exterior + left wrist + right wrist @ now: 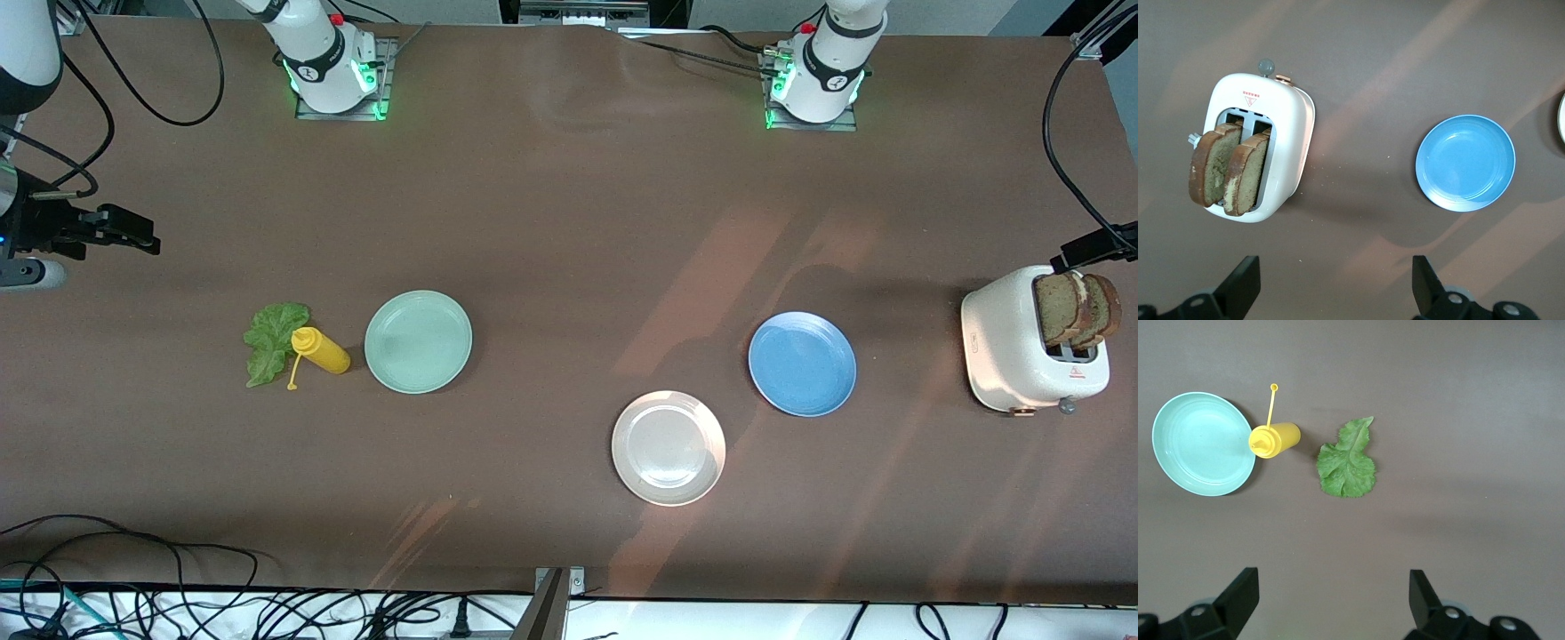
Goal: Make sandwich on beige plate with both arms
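the beige plate [669, 448] lies bare on the table [551, 222], nearer the front camera than the other two plates and roughly midway between the arms, which reads as a spot both arms can reach for stacking. nothing of the sandwich is on it yet; its parts sit apart at the two ends. the two bread slices [1079, 309] stand upright in the slots of the white toaster [1022, 356] at the left arm's end, crusts poking well clear of the slots, so a pinch from above looks possible. the blue plate [802, 363] lies between toaster and beige plate, a little farther from the camera than the beige one. the lettuce leaf [271, 340] lies flat at the right arm's end, just beside the tipped yellow squeeze bottle [322, 350], which lies close to the mint-green plate [418, 341]. the left tool [1337, 283] hangs over the table beside the toaster, jaws wide and holding nothing; the right tool [1333, 600] hangs over bare table near the leaf, jaws wide and empty too. each arm seems stationed over its own ingredient, likely so the bread and the leaf can each be fetched from the nearest side.
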Controlling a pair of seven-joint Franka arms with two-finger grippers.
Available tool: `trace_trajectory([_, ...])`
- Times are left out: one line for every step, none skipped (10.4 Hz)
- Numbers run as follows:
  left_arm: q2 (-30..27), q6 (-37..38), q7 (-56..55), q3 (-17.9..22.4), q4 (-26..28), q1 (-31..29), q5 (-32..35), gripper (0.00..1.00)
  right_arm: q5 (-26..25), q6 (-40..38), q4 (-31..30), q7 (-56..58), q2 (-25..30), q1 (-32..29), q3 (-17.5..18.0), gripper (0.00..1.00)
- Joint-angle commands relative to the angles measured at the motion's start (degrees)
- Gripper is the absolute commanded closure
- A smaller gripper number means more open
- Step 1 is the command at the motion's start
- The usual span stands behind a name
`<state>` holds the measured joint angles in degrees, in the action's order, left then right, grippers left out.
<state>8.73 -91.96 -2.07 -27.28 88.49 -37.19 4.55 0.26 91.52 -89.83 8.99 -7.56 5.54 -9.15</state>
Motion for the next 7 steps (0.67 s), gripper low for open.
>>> trace_trajectory([-0.4,0.3,-0.4,-0.1,0.3,-0.4,-1.6,0.0,-0.4,0.1,-0.3,-0.5,0.8,0.2,0.1,0.0])
trace_trajectory([-0.4,0.3,-0.4,-0.1,0.4,-0.3,-1.6,0.0,-0.4,0.1,-0.3,-0.5,0.8,0.0,0.1,0.0])
trace_trajectory([-0.4,0.3,-0.4,-0.1,0.3,-0.3,-1.6,0.0,-0.4,0.1,-0.3,-0.5,0.7,0.0,0.1,0.0])
trace_trajectory([-0.4,0.3,-0.4,-0.1,0.3,-0.3,-1.6,0.0,-0.4,0.3,-0.3,-0.5,0.6,0.0,0.0,0.0])
trace_trajectory([-0.4,0.3,-0.4,-0.1,0.4,-0.3,-1.6,0.0,-0.4,0.4,-0.3,-0.5,0.6,0.0,0.0,0.0])
trace_trajectory([-0.3,0.3,-0.4,-0.1,0.4,-0.3,-1.6,0.0,-0.4,0.4,-0.3,-0.5,0.6,0.0,0.0,0.0])
trace_trajectory([-0.3,0.3,-0.4,-0.1,0.3,-0.3,-1.6,0.0,-0.4,0.4,-0.3,-0.5,0.7,0.0,0.0,0.0])
